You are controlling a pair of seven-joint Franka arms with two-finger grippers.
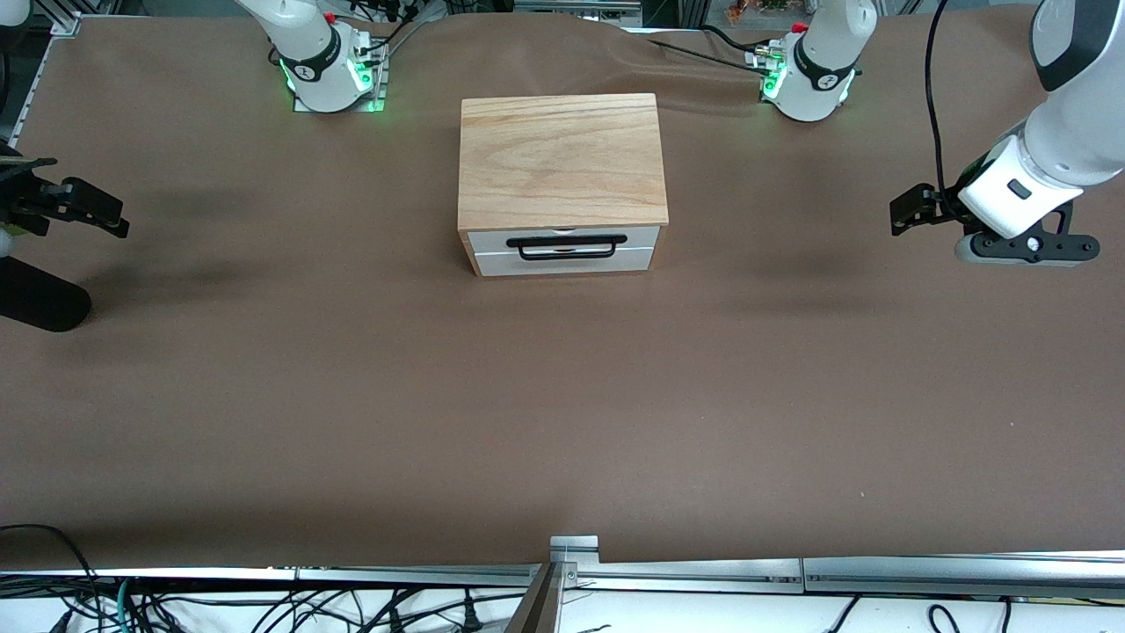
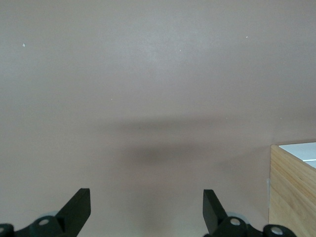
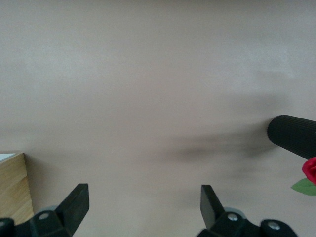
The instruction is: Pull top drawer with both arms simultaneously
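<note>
Your left gripper (image 2: 146, 212) and right gripper (image 3: 144, 210): fingers spread wide, bare table (image 1: 562, 396) between them; top drawer (image 1: 563, 241) shut, well clear of both.

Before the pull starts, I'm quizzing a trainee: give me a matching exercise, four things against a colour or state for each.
Things:
1. handle
2. box top
3. top drawer
4. left gripper

Descriptions:
A. light wood
B. shut, white front
C. black wire
D. jaws open, over bare table at the left arm's end

Pairs: 1-C, 2-A, 3-B, 4-D
</note>
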